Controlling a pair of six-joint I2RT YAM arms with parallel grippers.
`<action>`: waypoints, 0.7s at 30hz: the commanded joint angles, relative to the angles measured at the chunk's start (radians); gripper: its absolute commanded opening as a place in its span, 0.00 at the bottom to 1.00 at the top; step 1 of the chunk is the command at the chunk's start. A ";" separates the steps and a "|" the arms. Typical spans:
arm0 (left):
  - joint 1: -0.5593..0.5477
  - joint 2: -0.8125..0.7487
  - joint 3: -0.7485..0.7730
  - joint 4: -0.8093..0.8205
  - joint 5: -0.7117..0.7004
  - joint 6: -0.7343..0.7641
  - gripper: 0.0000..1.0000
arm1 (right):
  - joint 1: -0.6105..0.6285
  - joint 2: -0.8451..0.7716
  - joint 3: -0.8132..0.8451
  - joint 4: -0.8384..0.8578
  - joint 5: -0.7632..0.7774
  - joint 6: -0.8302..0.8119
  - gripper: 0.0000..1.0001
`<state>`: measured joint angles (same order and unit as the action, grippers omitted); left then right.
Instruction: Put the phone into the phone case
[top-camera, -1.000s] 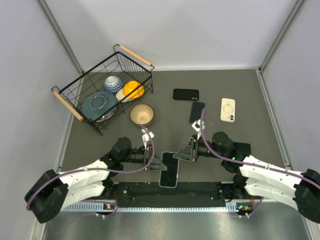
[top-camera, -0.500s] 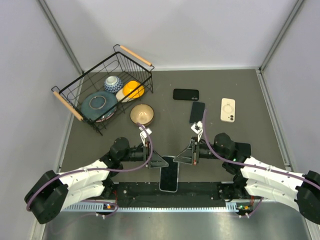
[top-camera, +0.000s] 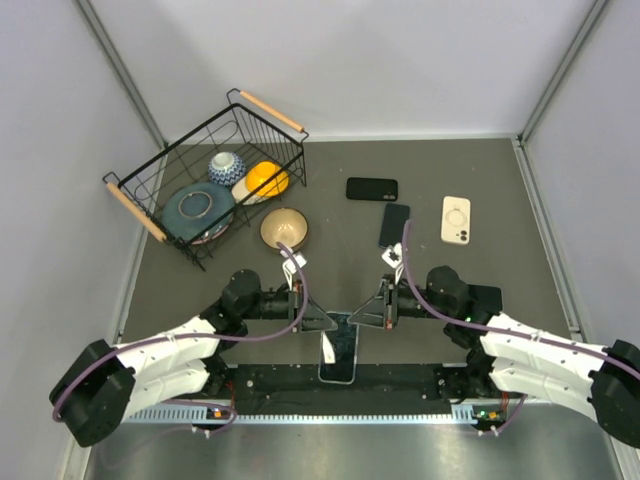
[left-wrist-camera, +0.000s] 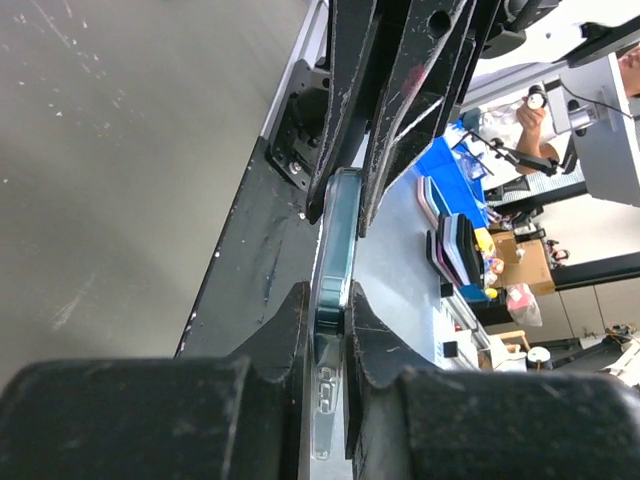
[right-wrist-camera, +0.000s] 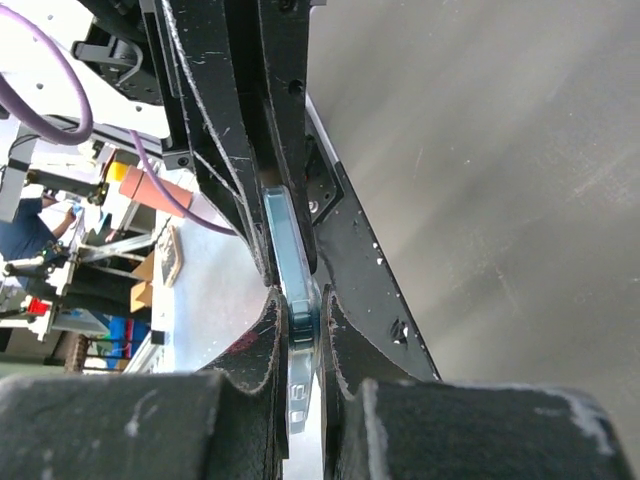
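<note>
A dark-screened phone (top-camera: 340, 354) with a teal edge is held up above the near middle of the table, over the black base rail. A clear phone case (left-wrist-camera: 327, 398) hugs its edge. My left gripper (top-camera: 322, 322) is shut on the phone's left side and my right gripper (top-camera: 362, 318) on its right side. In the left wrist view the phone's edge (left-wrist-camera: 337, 250) runs upright between the fingertips of the left gripper (left-wrist-camera: 328, 320). The right wrist view shows that teal edge (right-wrist-camera: 284, 240) and the clear case (right-wrist-camera: 300, 392) pinched in the right gripper (right-wrist-camera: 300, 315).
A wire basket (top-camera: 150, 210) with bowls stands at the back left, a gold bowl (top-camera: 284, 229) beside it. A black phone (top-camera: 372, 188), a dark blue phone (top-camera: 394, 224) and a cream case (top-camera: 456, 219) lie at the back right. Grey walls enclose the table.
The left gripper closed a little tighter on the phone's left side. The right gripper closed tighter on the right side. The phone straightened slightly.
</note>
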<state>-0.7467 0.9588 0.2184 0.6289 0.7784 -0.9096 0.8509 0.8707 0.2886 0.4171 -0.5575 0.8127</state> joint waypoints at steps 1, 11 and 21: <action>0.003 0.011 0.065 -0.092 -0.096 0.067 0.13 | 0.014 0.027 0.046 0.063 0.025 0.002 0.00; 0.004 -0.135 0.222 -0.601 -0.376 0.304 0.80 | -0.101 0.114 0.144 -0.167 0.064 -0.150 0.00; 0.004 -0.233 0.411 -1.012 -0.695 0.457 0.99 | -0.288 0.528 0.423 -0.270 -0.157 -0.253 0.00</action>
<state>-0.7456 0.7792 0.6212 -0.2405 0.2394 -0.5388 0.6247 1.2884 0.5766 0.1375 -0.5648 0.5983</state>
